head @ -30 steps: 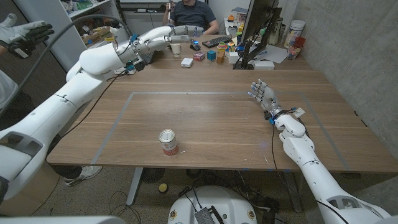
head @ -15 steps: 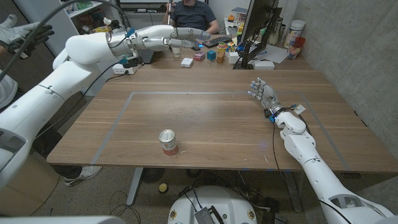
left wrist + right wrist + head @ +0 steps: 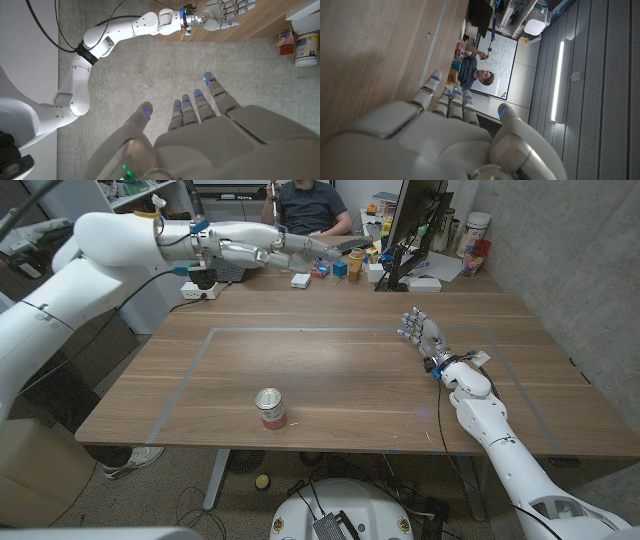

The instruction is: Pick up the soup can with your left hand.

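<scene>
The soup can (image 3: 270,408) stands upright near the bottom edge of the tabletop (image 3: 340,360), low and a little left of centre in the head view, and nothing touches it, so by my reckoning the pick has not begun. My left hand (image 3: 300,247) is stretched out high in the upper middle of the frame, over the far edge and well apart from the can; its fingers (image 3: 200,102) are spread and straight in the left wrist view, with nothing in them. My right hand (image 3: 422,332) waits at the right of centre, fingers extended and apart, holding nothing. What is left, as I judge it, is everything: bring my left arm back and down across the wood toward the can, close around it, and lift. Between my left hand and the can the surface looks bare, so I see nothing in the way. The clutter sits beyond the far edge, at the upper middle of the frame: a paper cup (image 3: 282,258), small boxes (image 3: 301,280), a keyboard (image 3: 348,246), a monitor (image 3: 420,225), and a seated person (image 3: 310,205).
</scene>
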Controlling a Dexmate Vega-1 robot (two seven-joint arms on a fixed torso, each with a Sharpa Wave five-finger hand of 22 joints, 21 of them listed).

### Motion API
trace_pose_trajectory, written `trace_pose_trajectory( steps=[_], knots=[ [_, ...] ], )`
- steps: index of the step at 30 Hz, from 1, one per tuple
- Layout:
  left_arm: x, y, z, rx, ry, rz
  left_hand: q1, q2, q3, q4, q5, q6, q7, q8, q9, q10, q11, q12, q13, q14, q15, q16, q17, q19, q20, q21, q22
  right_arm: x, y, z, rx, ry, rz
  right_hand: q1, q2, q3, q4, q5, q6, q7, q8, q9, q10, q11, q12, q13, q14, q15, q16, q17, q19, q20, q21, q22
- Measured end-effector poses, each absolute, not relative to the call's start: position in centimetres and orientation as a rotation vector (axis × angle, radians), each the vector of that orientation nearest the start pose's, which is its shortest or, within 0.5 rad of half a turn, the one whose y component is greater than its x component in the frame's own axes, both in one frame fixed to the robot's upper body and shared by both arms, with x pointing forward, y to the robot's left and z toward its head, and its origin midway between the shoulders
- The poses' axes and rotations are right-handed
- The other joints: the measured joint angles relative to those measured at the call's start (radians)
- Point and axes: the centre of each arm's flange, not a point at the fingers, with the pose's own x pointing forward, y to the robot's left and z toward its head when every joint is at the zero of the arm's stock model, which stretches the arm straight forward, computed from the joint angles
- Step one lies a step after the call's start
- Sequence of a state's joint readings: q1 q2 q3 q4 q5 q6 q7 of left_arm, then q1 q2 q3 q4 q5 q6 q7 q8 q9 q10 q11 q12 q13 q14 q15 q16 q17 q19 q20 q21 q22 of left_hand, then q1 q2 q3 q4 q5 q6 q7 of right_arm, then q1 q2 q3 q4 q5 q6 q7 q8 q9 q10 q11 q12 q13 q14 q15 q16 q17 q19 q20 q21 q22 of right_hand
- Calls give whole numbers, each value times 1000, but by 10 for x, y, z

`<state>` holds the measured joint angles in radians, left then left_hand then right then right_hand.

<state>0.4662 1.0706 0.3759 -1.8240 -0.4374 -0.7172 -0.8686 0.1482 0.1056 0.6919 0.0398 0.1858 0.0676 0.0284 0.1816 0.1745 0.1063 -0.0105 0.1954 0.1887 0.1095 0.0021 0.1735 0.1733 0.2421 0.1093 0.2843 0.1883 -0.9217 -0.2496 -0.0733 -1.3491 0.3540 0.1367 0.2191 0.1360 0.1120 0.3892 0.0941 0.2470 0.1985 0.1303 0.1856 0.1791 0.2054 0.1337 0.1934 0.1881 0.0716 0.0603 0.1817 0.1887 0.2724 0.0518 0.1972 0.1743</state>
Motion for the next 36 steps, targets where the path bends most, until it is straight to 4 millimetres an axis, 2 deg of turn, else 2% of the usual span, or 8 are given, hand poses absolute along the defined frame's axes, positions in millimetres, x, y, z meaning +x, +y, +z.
trace_pose_trajectory(
  steps=[8, 9, 13, 21, 24, 30, 33, 36],
  knots=[
    [380, 233, 208, 1498, -1222, -989, 0, 0, 4, -4, 0, 0, 0, 0, 0, 0, 0, 0, 0, 0, 0, 0, -1, 0, 0, 0, 0, 647, -272, -46, 44, -562, 247, -4, -4, -4, 4, 0, 0, 0, 0, 0, 0, 0, 0, 0, 0, 0, 0, 0, 0, 0, 0, 0],
    [372, 233, 208, 1531, -1218, -986, 0, 0, 4, -4, 0, 0, 0, 0, 0, 0, 0, 0, 0, 0, 0, 0, -1, 0, 0, 0, 0, 646, -271, -46, 47, -567, 248, -4, -4, -4, 4, 0, 0, 0, 0, 0, 0, 0, 0, 0, 0, 0, 0, 0, 0, 0, 0, 0],
    [370, 234, 207, 1571, -1196, -973, 5, 5, 8, -9, 0, 0, 0, 0, 0, 0, 0, 0, 0, 0, 0, 0, -1, 0, 0, 0, 0, 645, -271, -48, 49, -568, 249, -15, -1, -4, 4, 0, 0, 0, 0, 0, 0, 0, 0, 0, 0, 0, 1, 0, 0, 0, 0, 0],
    [360, 235, 206, 1663, -1161, -947, 24, 2, 8, -28, 0, 0, 0, 0, 0, 4, -4, 0, 0, 0, 0, 0, -1, 0, 0, -4, 0, 641, -271, -50, 55, -573, 243, -20, -6, -7, 7, 0, 0, 0, 0, 0, 0, 0, 0, 0, 0, 0, 5, 0, 0, 0, 0, 0],
    [361, 236, 206, 1678, -1147, -942, 38, -5, 7, -47, 0, 0, 0, 0, 0, 8, -8, 3, 0, 3, -3, 4, -1, 10, -2, -4, -1, 641, -271, -50, 54, -574, 243, -20, -6, -9, 9, 0, 0, 0, 0, 0, 0, 0, 0, 0, 0, 0, 5, 0, 0, 0, 0, 0],
    [360, 236, 204, 1719, -1110, -944, 77, -25, 4, -96, 0, 26, -15, 10, 0, 27, -16, 12, 0, 18, -8, 8, -1, 32, 20, -4, -2, 640, -272, -51, 55, -574, 240, -24, -10, -11, 11, 0, 0, 0, 0, 0, 0, 0, 0, 0, 0, 0, 5, 0, 0, 0, 0, 0],
    [356, 234, 206, 1752, -1095, -945, 86, -25, 4, -107, 0, 33, -11, 11, 0, 34, -9, 15, 0, 23, -5, 12, -1, 38, 26, -4, -2, 640, -273, -51, 56, -575, 239, -24, -11, -11, 11, 0, 0, 0, 0, 0, 0, 0, 0, 0, 0, 0, 4, 0, 0, 0, 0, 0],
    [356, 232, 206, 1779, -1070, -949, 98, -19, 5, -117, 0, 42, -12, 11, 0, 43, -10, 16, 0, 27, -10, 12, -1, 44, 21, -4, -2, 640, -274, -49, 57, -576, 241, -28, -14, -15, 15, 0, 0, 0, 0, 0, 0, 0, 0, 0, 0, 0, 4, 0, 0, 0, 0, 0]
  ],
)
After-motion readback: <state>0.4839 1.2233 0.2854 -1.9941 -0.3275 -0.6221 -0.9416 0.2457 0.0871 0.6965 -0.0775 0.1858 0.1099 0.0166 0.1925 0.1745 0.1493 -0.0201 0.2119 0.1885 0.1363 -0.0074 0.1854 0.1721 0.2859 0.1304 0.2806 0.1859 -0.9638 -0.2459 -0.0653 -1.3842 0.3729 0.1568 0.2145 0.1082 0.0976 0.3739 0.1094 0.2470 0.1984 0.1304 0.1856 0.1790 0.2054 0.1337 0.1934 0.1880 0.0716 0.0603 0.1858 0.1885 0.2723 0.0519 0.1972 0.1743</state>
